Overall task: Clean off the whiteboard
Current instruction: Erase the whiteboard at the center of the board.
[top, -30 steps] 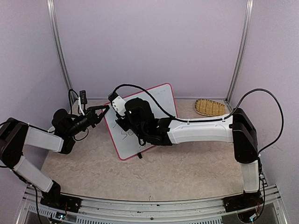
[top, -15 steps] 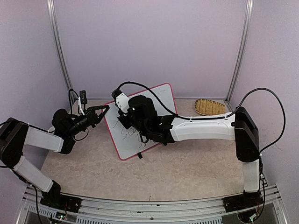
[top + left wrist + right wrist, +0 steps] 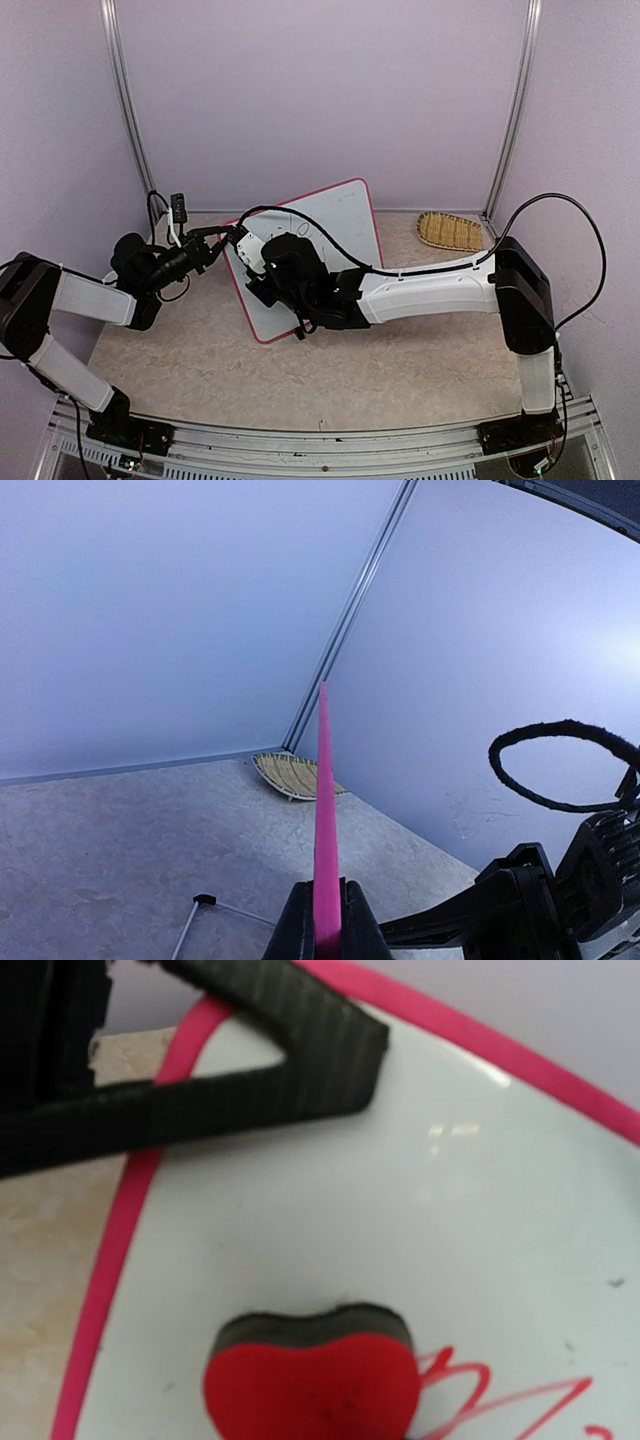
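One glossy whiteboard (image 3: pixel 338 212), left gripper (image 3: pixel 229 233) clenching pink rim (image 3: pixel 323 810), right gripper (image 3: pixel 262 278) grasping heart-shaped eraser (image 3: pixel 310 1372)

Lilac walls (image 3: pixel 320 90), beige tabletop (image 3: pixel 400 370), metal corner posts (image 3: pixel 125 100)

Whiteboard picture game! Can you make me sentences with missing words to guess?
The left claw pinches the whiteboard's ___ frame.
The eraser is shaped like a ___.
The marker scrawl beside the eraser is ___.
Missing words: pink, heart, red.
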`<state>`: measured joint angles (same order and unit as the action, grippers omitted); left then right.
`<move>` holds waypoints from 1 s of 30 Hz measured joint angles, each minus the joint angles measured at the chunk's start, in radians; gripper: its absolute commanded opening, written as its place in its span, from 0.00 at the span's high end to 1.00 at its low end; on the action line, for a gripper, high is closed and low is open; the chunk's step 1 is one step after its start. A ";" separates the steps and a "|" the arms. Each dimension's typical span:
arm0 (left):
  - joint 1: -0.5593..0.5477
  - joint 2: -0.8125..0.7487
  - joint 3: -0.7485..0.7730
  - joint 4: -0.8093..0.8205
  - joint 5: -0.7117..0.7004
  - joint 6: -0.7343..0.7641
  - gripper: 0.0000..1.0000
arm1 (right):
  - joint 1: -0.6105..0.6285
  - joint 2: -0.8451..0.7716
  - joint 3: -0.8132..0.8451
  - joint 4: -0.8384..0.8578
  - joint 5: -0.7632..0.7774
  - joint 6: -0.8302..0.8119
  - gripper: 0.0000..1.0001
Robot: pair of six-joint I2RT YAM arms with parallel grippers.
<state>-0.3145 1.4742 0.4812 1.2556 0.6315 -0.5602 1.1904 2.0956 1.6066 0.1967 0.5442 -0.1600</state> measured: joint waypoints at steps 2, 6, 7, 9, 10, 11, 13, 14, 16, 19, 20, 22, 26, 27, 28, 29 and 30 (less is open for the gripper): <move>0.000 0.000 0.000 0.000 0.000 0.000 1.00 | 0.000 0.001 0.000 -0.002 0.001 0.002 0.76; 0.000 0.000 0.000 0.000 -0.001 0.000 1.00 | 0.006 0.003 -0.001 -0.013 0.014 0.003 0.76; 0.000 0.000 0.000 0.000 -0.001 0.000 1.00 | 0.008 0.003 -0.005 -0.014 0.017 0.004 0.77; 0.000 0.000 0.000 0.000 -0.001 0.000 1.00 | 0.012 0.003 -0.016 -0.016 0.019 0.005 0.77; 0.000 0.000 0.000 -0.001 -0.001 0.000 1.00 | 0.014 0.003 -0.023 -0.017 0.020 0.006 0.77; 0.000 0.000 0.000 -0.001 -0.002 0.000 1.00 | 0.017 0.003 -0.032 -0.018 0.020 0.006 0.77; 0.000 0.000 0.000 -0.001 -0.002 0.000 1.00 | 0.023 0.003 -0.046 -0.022 0.021 0.008 0.78; 0.000 0.000 0.000 -0.001 -0.002 0.000 1.00 | 0.026 0.003 -0.051 -0.025 0.021 0.009 0.78; 0.000 0.000 0.000 -0.001 -0.002 0.000 1.00 | 0.030 0.003 -0.060 -0.027 0.021 0.010 0.78; 0.000 0.000 0.000 -0.001 -0.002 0.000 1.00 | 0.034 0.003 -0.072 -0.027 0.021 0.011 0.78; 0.000 0.000 0.000 -0.001 -0.002 0.000 1.00 | 0.035 0.004 -0.075 -0.027 0.021 0.011 0.78; 0.000 0.000 0.000 -0.001 -0.002 0.001 1.00 | 0.037 0.005 -0.076 -0.027 0.023 0.011 0.77; 0.000 0.000 0.000 -0.001 -0.001 0.000 1.00 | 0.039 0.008 -0.076 -0.020 0.037 0.003 0.77; 0.000 0.000 0.000 -0.001 -0.001 0.001 1.00 | 0.040 0.009 -0.076 -0.019 0.041 -0.001 0.77; 0.000 0.000 0.000 -0.001 -0.001 0.001 1.00 | 0.041 0.011 -0.074 -0.018 0.046 -0.008 0.77; 0.000 0.000 0.000 -0.001 -0.002 0.001 1.00 | 0.042 0.015 -0.067 -0.018 0.055 -0.016 0.77; 0.000 0.000 0.000 -0.002 -0.004 0.001 1.00 | 0.044 0.020 -0.061 -0.017 0.063 -0.024 0.77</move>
<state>-0.3145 1.4746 0.4816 1.2537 0.6277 -0.5591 1.2346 2.1155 1.5452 0.1795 0.6067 -0.1837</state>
